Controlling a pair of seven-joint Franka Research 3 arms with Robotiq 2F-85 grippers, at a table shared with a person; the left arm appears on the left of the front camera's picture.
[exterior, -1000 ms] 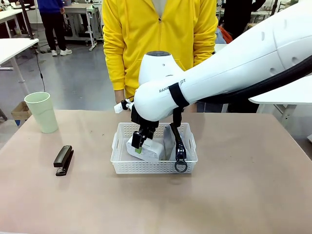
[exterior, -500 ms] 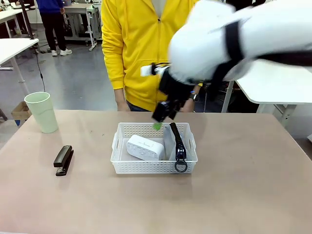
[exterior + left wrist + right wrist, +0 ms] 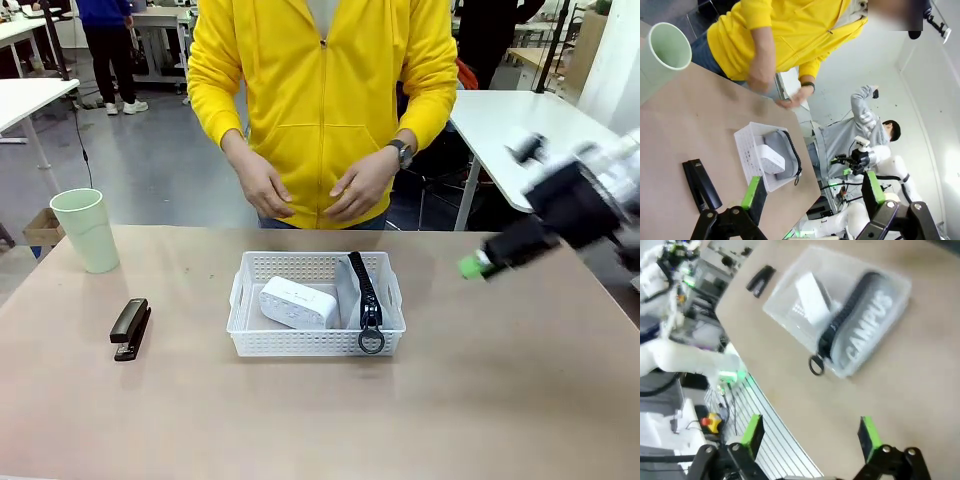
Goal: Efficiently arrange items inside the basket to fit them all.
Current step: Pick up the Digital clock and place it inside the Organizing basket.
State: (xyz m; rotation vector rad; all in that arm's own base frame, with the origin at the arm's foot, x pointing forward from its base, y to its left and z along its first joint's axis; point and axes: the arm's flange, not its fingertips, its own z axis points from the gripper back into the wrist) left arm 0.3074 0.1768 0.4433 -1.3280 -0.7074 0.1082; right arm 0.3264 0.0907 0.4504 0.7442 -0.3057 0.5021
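- The basket point(image 3: 316, 346) sits mid-worktop point(image 3: 500, 410). It already holds the white boxy device point(image 3: 297, 302), lying left of centre. The grey pouch point(image 3: 346, 292) stands on edge along the right wall, its ring pull point(image 3: 371, 342) hanging at the front rim.
- The small black stapler point(image 3: 130, 328) lies flat on the worktop, well to the left of the basket. The pale green cup point(image 3: 85, 230) stands upright near the far left corner.
- The left claw point(image 3: 811, 190) has its jaws spread wide with nothing between them, and the stapler lies nearest it in its wrist view.
- The right claw point(image 3: 811, 436) is likewise wide open and empty, off to the right of the basket (blurred in the front view).
- Stapler, as I judge it: rigid, dense for its size, smooth-cased. Pinch it across the narrow body near mid-length so it does not swing.
- Cup: probably light, thin-walled and tapered, so easy to tip or squash. Take it with one finger inside the rim, or gently around the lower half.
- The pouch looks soft and should yield. The device looks hard and slick, so nudging it aside may free room.
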